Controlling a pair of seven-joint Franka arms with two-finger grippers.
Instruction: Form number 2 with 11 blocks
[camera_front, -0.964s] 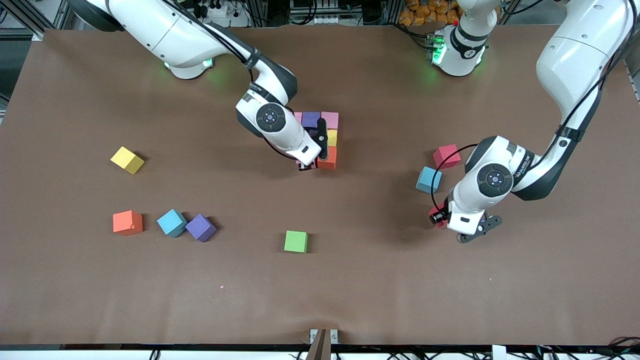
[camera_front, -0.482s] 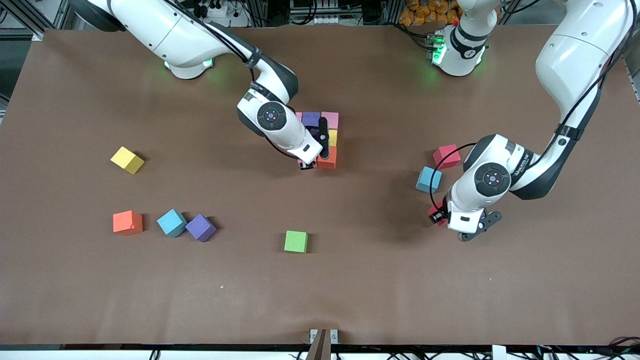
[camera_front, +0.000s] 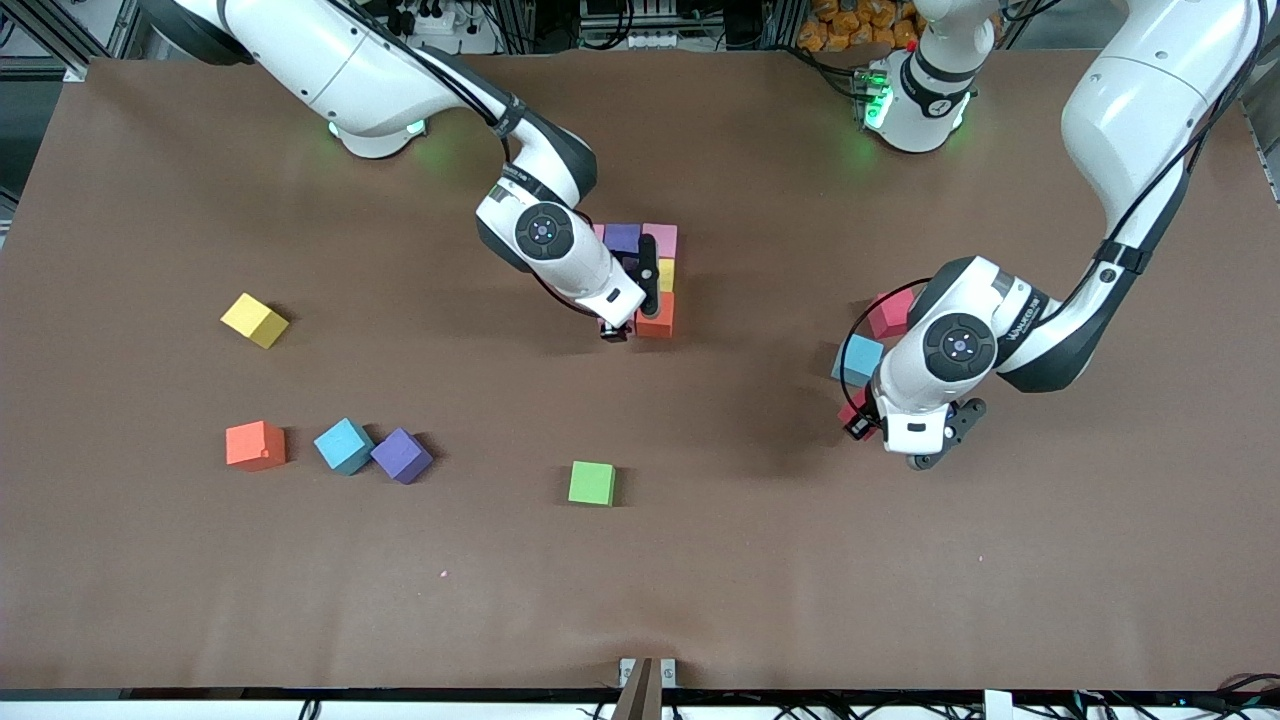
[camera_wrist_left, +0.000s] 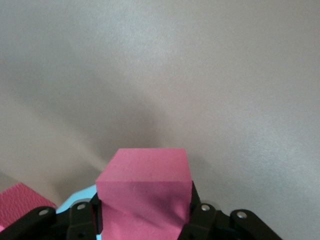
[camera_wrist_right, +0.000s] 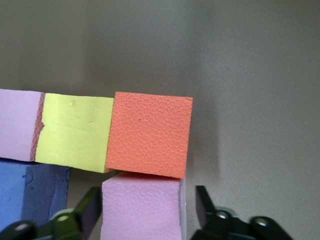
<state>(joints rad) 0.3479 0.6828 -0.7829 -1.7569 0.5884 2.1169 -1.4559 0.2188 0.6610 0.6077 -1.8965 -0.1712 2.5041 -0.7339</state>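
At the digit's start, the right gripper (camera_wrist_right: 145, 212) stands spread around a pink cube (camera_wrist_right: 142, 207) beside the orange cube (camera_wrist_right: 149, 134). The left gripper (camera_wrist_left: 145, 220) pinches a pink block (camera_wrist_left: 145, 192); most blocks remain loose.

Brown table (camera_front: 700, 560), partly built number 2 (camera_front: 655, 275), scattered blocks (camera_front: 256, 445), green cube (camera_front: 591, 483)

Fourteen foam cubes share one brown table (camera_front: 700, 580) with two white robot arms (camera_front: 340, 60) (camera_front: 1130, 120). There are three pink cubes (camera_front: 659, 240) (camera_front: 597, 232) (camera_wrist_right: 142, 210), two red cubes (camera_front: 890, 313) (camera_wrist_left: 145, 190), two purple cubes (camera_front: 622, 237) (camera_front: 402, 456), two light blue cubes (camera_front: 343, 446) (camera_front: 858, 358), two yellow cubes (camera_front: 254, 320) (camera_front: 665, 275), two orange cubes (camera_front: 255, 445) (camera_front: 655, 315) and one green cube (camera_front: 591, 483). Six are packed together at about twelve o'clock from the green cube; eight others are outside the pack.
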